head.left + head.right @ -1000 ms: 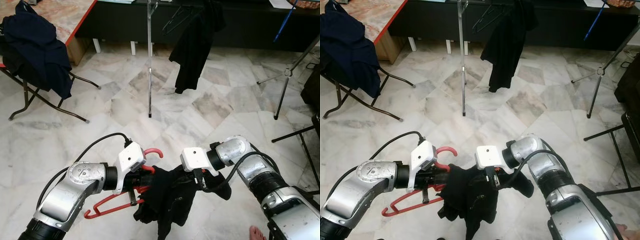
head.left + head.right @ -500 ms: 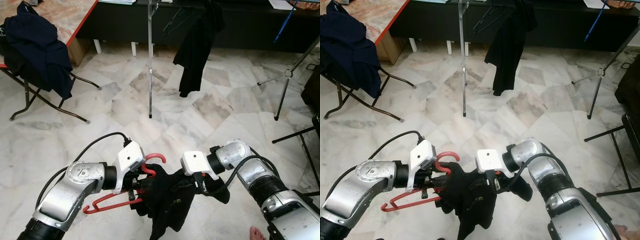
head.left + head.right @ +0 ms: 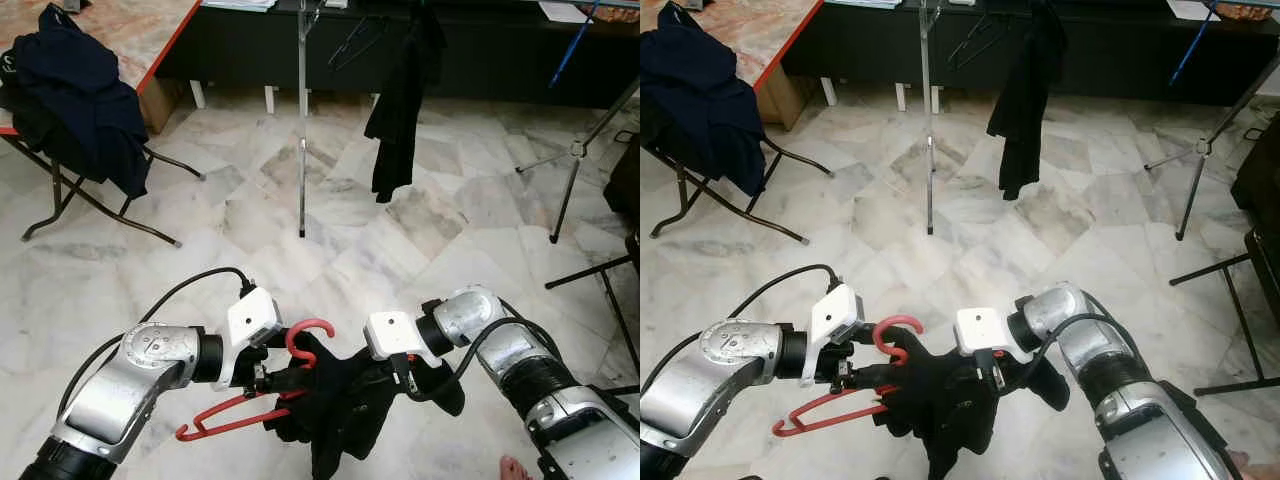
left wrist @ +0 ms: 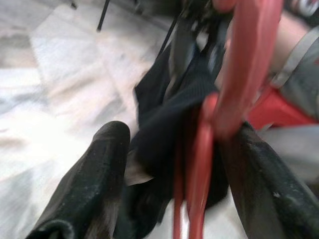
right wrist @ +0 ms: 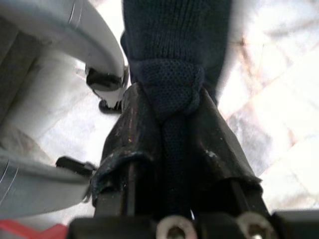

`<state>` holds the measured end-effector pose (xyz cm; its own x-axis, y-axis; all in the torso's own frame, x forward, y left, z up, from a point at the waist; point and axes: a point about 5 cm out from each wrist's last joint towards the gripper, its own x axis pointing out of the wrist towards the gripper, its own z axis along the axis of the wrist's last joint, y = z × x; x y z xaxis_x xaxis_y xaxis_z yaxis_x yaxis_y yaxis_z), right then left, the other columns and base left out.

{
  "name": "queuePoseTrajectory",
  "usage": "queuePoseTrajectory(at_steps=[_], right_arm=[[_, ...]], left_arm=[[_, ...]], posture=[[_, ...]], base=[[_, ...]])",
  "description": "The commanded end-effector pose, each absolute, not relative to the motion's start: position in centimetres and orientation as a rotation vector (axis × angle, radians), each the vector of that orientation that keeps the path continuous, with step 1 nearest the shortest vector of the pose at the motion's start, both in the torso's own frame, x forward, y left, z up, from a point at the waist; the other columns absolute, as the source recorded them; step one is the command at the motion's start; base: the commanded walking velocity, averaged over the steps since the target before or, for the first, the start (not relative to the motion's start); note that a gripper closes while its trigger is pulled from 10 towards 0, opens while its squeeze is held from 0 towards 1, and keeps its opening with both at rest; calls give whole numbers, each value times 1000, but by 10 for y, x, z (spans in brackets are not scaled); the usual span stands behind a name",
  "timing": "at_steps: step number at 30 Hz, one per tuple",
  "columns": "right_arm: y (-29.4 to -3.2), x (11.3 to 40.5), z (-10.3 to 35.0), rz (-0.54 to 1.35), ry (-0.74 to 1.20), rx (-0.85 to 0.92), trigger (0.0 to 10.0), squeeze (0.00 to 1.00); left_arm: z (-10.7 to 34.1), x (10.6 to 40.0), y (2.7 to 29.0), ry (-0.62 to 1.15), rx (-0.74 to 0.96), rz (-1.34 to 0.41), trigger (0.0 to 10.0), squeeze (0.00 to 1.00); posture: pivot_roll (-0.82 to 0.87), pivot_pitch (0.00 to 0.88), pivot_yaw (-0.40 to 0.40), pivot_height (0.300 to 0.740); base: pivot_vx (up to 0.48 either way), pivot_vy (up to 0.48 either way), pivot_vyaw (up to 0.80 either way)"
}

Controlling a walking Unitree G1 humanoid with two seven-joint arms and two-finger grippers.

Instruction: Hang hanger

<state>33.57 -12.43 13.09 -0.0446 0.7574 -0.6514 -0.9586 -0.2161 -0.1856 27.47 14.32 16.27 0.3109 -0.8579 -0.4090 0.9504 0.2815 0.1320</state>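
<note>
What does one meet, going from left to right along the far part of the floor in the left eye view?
Dark clothes on the folding table → thin metal pole → black garment hanging from the rack → tripod stand.

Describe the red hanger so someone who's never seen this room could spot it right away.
Look low over the marble floor, between the robot's two silver arms. The left end effector is open around the red hanger, a black garment bunched on it. It is the one red hanger; those on the far rack are dark.
</note>
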Motion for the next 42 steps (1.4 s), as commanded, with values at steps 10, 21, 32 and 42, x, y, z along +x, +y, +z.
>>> queuePoseTrajectory(at_steps=[10,21,32,42], right_arm=[[-141,337,122,1551,419,-846,0,0],[-154,356,139,1293,338,-807,0,0],[-156,377,168,1066,230,-832,0,0],[-126,380,203,1154,34,-785,0,0]], left_arm=[[162,273,171,311,402,-1130,10000,1000],[156,284,220,213,347,-671,10000,0],[111,275,218,260,240,-503,10000,0],[69,273,203,331,192,-484,10000,0]], posture=[[32,199,-33,740],[41,209,-35,740],[35,220,-27,740],[30,223,-24,740]], base=[[0,0,0],[0,0,0],[0,0,0],[0,0,0]])
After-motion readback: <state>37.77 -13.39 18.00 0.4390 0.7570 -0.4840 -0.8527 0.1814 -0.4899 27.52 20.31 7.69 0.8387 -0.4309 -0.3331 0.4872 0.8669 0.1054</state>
